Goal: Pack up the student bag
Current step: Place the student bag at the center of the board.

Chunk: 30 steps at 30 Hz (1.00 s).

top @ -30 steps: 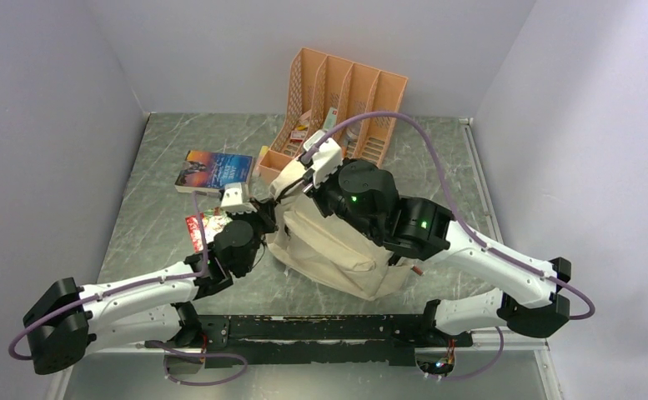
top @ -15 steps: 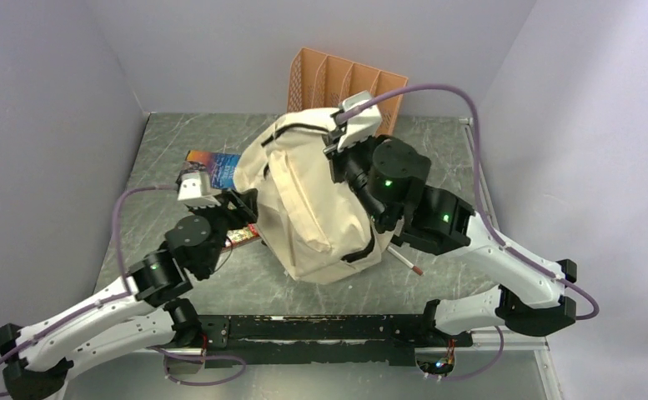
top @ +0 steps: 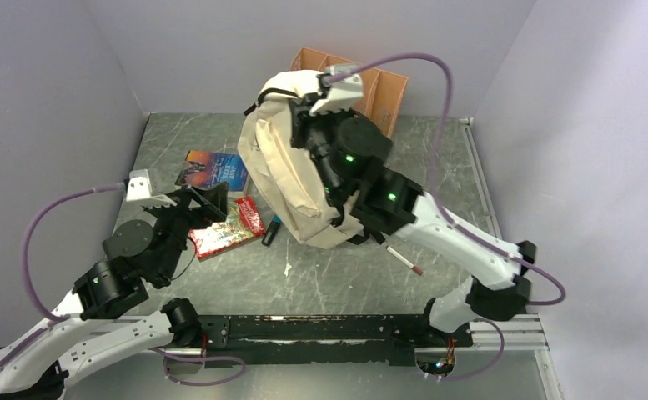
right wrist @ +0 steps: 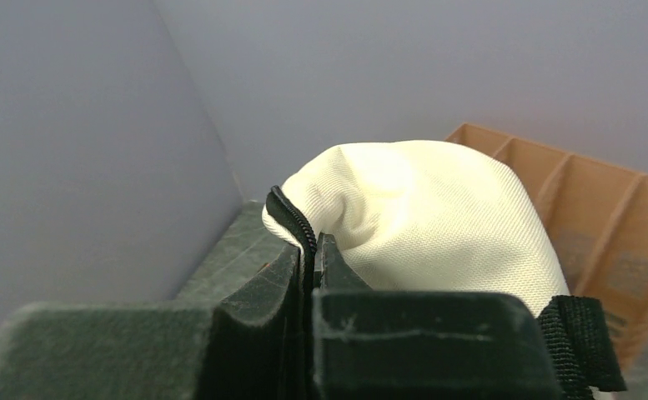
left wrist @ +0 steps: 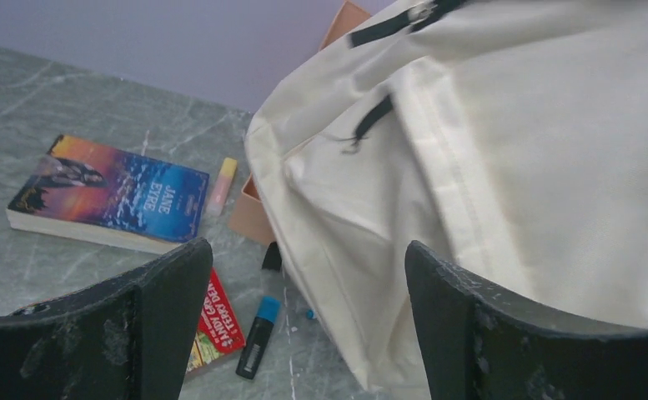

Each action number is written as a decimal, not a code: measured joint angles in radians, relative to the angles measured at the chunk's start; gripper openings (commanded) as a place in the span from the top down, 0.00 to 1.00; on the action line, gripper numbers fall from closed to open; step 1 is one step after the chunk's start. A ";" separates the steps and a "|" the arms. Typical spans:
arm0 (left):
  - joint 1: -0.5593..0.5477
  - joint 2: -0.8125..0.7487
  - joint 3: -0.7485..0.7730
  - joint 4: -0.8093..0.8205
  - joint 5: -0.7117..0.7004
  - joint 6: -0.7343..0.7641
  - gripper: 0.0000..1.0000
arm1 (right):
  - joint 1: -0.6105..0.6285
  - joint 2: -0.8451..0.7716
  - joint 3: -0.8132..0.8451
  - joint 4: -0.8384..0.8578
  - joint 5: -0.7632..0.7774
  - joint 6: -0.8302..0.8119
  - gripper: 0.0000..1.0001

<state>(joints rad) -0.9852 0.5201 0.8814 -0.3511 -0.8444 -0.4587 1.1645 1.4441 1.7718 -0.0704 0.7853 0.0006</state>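
Top view: over the grey marbled surface [top: 437, 275], the student bag [top: 283, 179] hangs upright at the back from the right tool [top: 308, 107]; the left tool [top: 210, 202] is apart, empty. Left wrist: fingers spread wide, bag just beyond. Right wrist: jaws clamped on the bag's zipper [right wrist: 291, 218].

Large cream fabric student bag [top: 272, 167], dark zippers, upright over the table [top: 345, 287].

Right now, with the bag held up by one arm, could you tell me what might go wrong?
1. The student bag hangs from the right gripper alone, pinched shut on a thin zipper edge; it might slip and drop onto the blue marker beside it.
2. The open left gripper holds nothing, so the bag may swing into the orange organizer behind it.
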 measured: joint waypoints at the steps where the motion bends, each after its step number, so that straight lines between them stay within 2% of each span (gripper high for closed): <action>1: 0.000 -0.003 0.011 -0.005 0.002 0.011 0.10 | -0.009 0.032 0.020 0.003 -0.014 0.020 1.00; 6: 0.000 -0.005 0.078 -0.024 0.017 0.069 0.10 | -0.055 0.169 0.079 -0.002 -0.105 0.143 1.00; 10: 0.000 -0.005 0.109 -0.029 0.026 0.101 0.10 | -0.116 0.201 0.068 -0.008 -0.199 0.281 1.00; 13: 0.000 -0.002 0.111 -0.031 0.038 0.118 0.09 | -0.184 0.168 -0.034 0.031 -0.249 0.401 1.00; 17: 0.000 0.034 0.111 -0.034 0.059 0.135 0.08 | -0.287 0.088 -0.271 0.089 -0.294 0.535 1.00; 18: 0.000 0.050 0.111 -0.035 0.065 0.139 0.08 | -0.309 0.070 -0.336 0.098 -0.300 0.559 0.96; 21: 0.000 0.113 0.111 -0.040 0.087 0.146 0.08 | -0.357 0.035 -0.490 0.116 -0.303 0.597 0.78; 26: 0.000 0.209 0.103 -0.034 0.154 0.153 0.08 | -0.409 -0.027 -0.680 0.103 -0.319 0.614 0.51; 30: 0.000 0.265 0.068 -0.010 0.222 0.156 0.08 | -0.419 -0.107 -0.738 0.075 -0.336 0.583 0.42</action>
<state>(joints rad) -0.9852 0.7849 0.9497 -0.3611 -0.6228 -0.3023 0.7456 1.3369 1.0340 0.0044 0.4492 0.5831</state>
